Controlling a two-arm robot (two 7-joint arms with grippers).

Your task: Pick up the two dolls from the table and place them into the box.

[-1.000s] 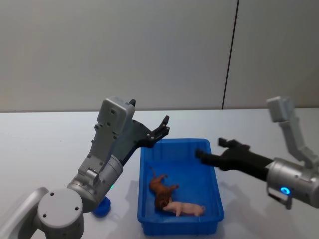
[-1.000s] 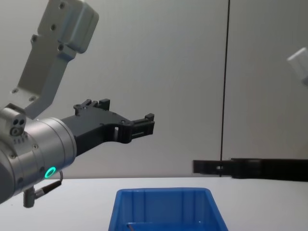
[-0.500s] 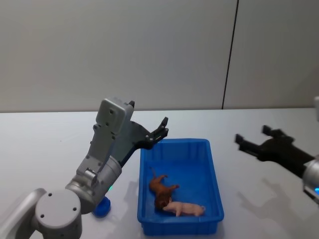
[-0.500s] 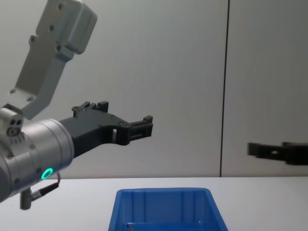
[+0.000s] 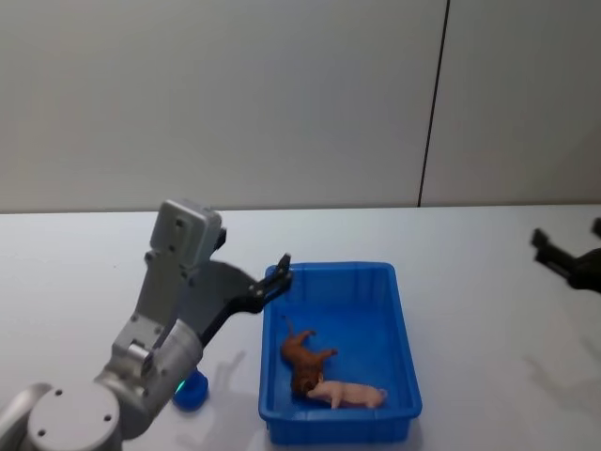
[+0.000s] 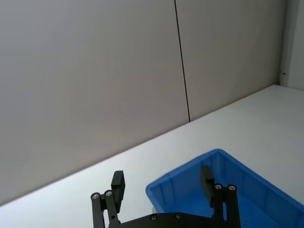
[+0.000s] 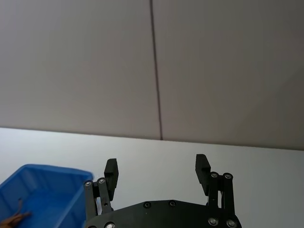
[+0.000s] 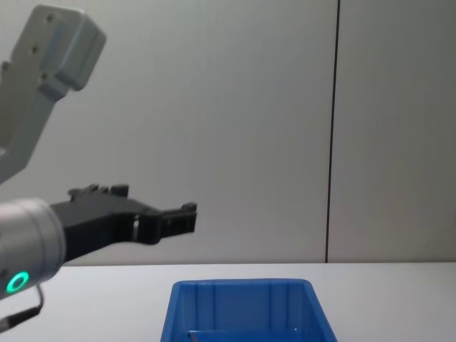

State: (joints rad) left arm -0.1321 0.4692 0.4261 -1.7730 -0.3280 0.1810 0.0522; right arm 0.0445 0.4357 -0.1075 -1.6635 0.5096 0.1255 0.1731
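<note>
Both dolls lie inside the box [image 5: 333, 268], toward its near end. The brown doll [image 5: 302, 355] is left of centre, and the pink doll [image 5: 349, 395] touches it on the near side. The left gripper [image 5: 279, 274] hovers above the box's far left corner, fingers spread and empty. The right gripper [image 5: 569, 246], likewise spread and empty, hangs over the table [image 5: 488, 310], well right of the box.

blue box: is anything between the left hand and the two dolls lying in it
Nothing visible does. The left hand, open, hovers above the far left corner of the box. The brown doll and the pink doll lie uncovered on its floor. The right hand is off to the right, open.
</note>
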